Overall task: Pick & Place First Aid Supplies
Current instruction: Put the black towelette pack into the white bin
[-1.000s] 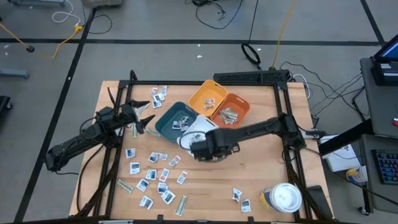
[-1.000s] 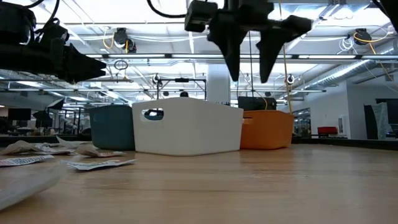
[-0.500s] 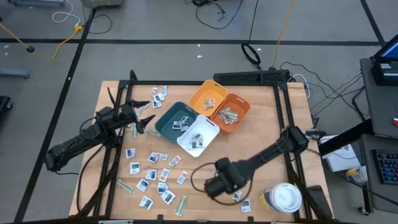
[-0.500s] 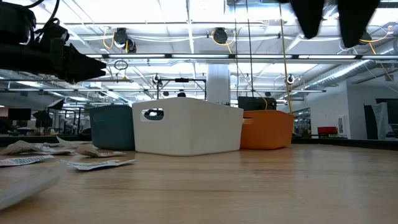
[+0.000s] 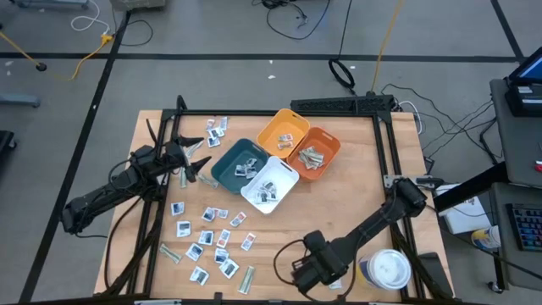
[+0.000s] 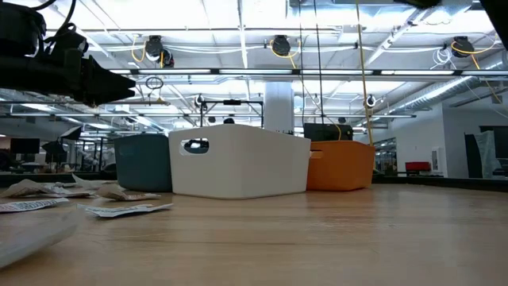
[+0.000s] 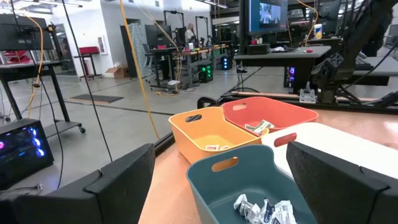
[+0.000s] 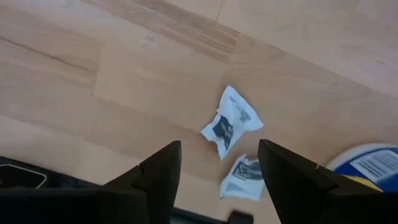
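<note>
From above, the right end effector (image 5: pixel 312 273) hangs over the bench's (image 5: pixel 356 203) near edge, close to the round tub (image 5: pixel 388 269). Loose packets (image 5: pixel 207 237) (white squares with dark marks) lie scattered on the left half. The left end effector (image 5: pixel 196 161) waits beside the teal bin (image 5: pixel 238 163), fingers spread.

At bench height, crumpled packets (image 6: pixel 119 210) lie flat on the wood, left of the white bin (image 6: pixel 238 163).

The right wrist camera shows two creased white packets (image 8: pixel 232 121) just beyond its parted, empty fingers (image 8: pixel 158 177), one behind the other.
</note>
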Tool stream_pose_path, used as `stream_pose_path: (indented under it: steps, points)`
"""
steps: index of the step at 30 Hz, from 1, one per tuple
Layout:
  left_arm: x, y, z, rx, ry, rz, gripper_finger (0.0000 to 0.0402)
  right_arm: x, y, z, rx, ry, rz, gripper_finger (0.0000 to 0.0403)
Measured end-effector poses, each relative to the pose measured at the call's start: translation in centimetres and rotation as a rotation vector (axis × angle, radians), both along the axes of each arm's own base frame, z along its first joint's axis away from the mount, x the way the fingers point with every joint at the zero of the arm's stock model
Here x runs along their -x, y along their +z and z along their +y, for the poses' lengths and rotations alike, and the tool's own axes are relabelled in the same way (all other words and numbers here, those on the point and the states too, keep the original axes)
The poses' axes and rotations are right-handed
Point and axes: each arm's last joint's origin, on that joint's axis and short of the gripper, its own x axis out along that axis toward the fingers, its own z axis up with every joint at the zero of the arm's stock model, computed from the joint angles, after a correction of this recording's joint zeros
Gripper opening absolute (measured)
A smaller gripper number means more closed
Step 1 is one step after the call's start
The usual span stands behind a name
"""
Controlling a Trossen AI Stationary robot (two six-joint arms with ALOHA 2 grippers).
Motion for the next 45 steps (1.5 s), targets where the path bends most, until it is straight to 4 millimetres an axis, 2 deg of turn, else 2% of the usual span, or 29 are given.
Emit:
stream_pose_path:
  steps: [8, 13, 19, 23, 29, 35, 39, 45]
  points:
    - [0.0, 0.0, 0.0, 0.000, 0.000, 0.000, 0.0367, 0.4, -3.3, -0.2, -0.018, 0.046, 0.024, 0.0210]
    - [0.0, 0.0, 0.0, 0.000, 0.000, 0.000, 0.0367, 0.4, -5.5, -0.1, -0.098, 0.085, -0.002, 0.0210]
    - [0.0, 0.0, 0.0, 0.000, 0.000, 0.000, 0.0367, 0.7, -6.6, -0.3, -0.095, 0.093, 0.002, 0.0207]
    - [0.0, 0.0, 0.0, 0.000, 0.000, 0.000, 0.0367, 0.8, -6.9, -0.4, -0.099, 0.109, 0.006, 0.0178]
    - [0.0, 0.0, 0.0, 0.000, 0.000, 0.000, 0.0367, 1.1, -7.8, -0.4, -0.147, 0.112, 0.026, 0.0100]
    - [0.0, 0.0, 0.0, 0.000, 0.000, 0.000, 0.0367, 0.9, -7.4, -0.3, -0.141, 0.126, 0.001, 0.0014]
    - [0.0, 0.0, 0.0, 0.000, 0.000, 0.000, 0.0367, 0.9, -6.2, -0.8, -0.134, 0.161, -0.034, 0.0015]
    - [0.0, 0.0, 0.0, 0.000, 0.000, 0.000, 0.0367, 1.3, -3.2, -3.3, -0.097, 0.246, -0.026, 0.0006]
